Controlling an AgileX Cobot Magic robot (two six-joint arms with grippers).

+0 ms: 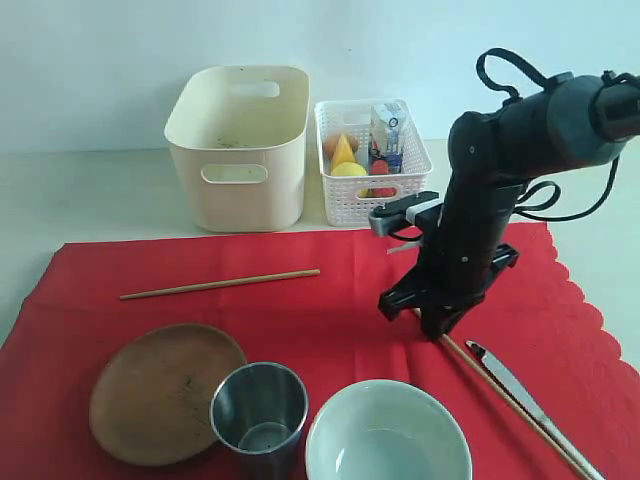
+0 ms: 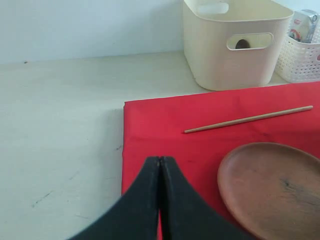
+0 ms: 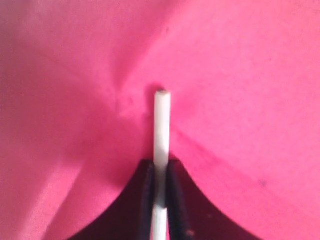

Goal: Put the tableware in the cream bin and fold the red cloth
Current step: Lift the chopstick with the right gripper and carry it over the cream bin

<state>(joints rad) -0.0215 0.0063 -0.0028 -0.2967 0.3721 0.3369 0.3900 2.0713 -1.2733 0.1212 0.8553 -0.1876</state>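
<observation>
The red cloth [image 1: 330, 310] lies spread flat on the table. On it rest a brown wooden plate [image 1: 160, 390], a steel cup [image 1: 258, 405], a pale bowl [image 1: 388, 435], one chopstick [image 1: 220, 284], a second chopstick [image 1: 500, 390] and a silver knife [image 1: 530, 405]. My right gripper [image 1: 437, 330] points down onto the cloth, shut on the second chopstick [image 3: 161, 120] near its end. My left gripper [image 2: 160, 160] is shut and holds nothing, held up short of the cloth's left part and the plate [image 2: 275, 185]. The cream bin [image 1: 240, 150] stands behind the cloth.
A white lattice basket [image 1: 372, 165] with fruit and a small carton stands right of the bin. Bare pale table [image 2: 60, 125] stretches left of the cloth. A pale wall rises behind the bin and basket.
</observation>
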